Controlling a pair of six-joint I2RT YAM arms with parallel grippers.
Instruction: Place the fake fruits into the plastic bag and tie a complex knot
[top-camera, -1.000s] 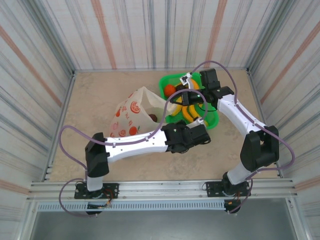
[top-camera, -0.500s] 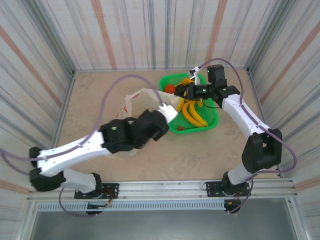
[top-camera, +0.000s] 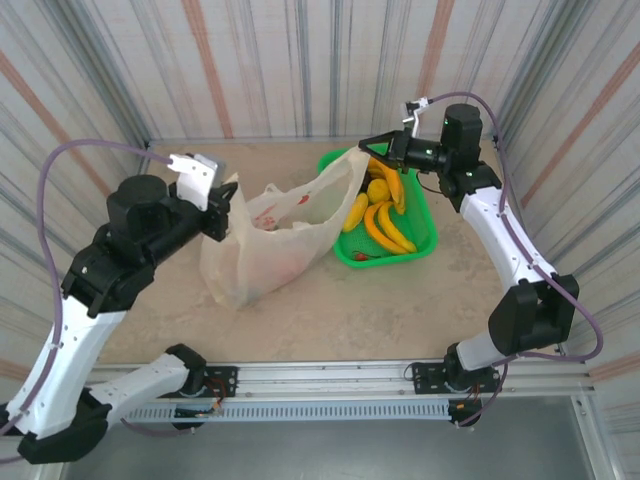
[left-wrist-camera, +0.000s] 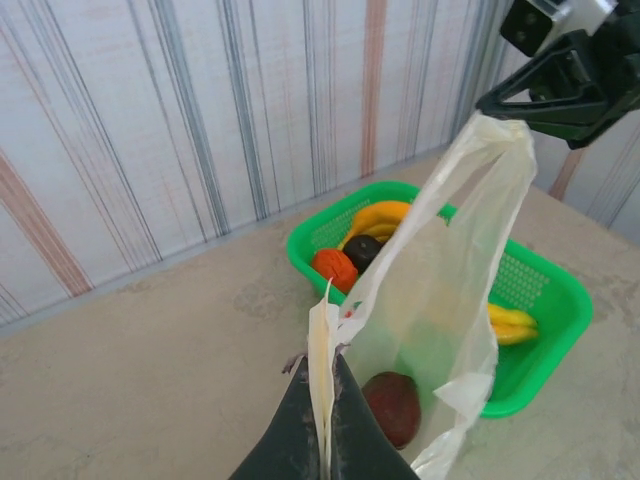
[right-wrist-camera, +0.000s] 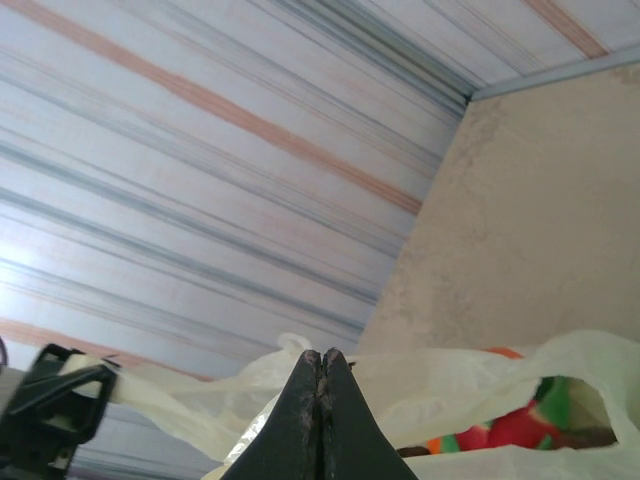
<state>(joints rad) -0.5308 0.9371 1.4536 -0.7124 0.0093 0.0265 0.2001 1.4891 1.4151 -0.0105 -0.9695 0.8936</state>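
— Striped walls (top-camera: 300, 70) all round, beige worktop (top-camera: 400, 310) underneath, and look: the plastic bag (top-camera: 280, 240) is strung up between the two arms!

— Who's got what?

— Left fingers (left-wrist-camera: 322, 400) are pinched tight on one handle edge, with nothing but film between them. Right fingers (top-camera: 368, 152) are clamped on the other handle, up high.

— So the mouth's open?

— Stretched into a long slit running from one pair of fingers to the other. The bag hangs beneath both, and I'd say its bottom rests on the worktop.

— How should they play this step?

— My call: hold both handles taut and level so the mouth doesn't fold shut, and pull no wider, because that thin film could tear or slip. One pair must let go to fetch fruit, so the bag should stand by itself first.

— What's it look like?

— Thin, cream, see-through and crumpled, with red-orange fruit prints. One dark red fruit (left-wrist-camera: 390, 408) sits inside, just below the left fingers.

— And the rest?

— Most fake fruits (top-camera: 378, 192) lie in the green basket (top-camera: 400, 257) beneath the right fingers: bananas (top-camera: 390, 228) and an orange piece (left-wrist-camera: 333, 268). Plenty of loading left.
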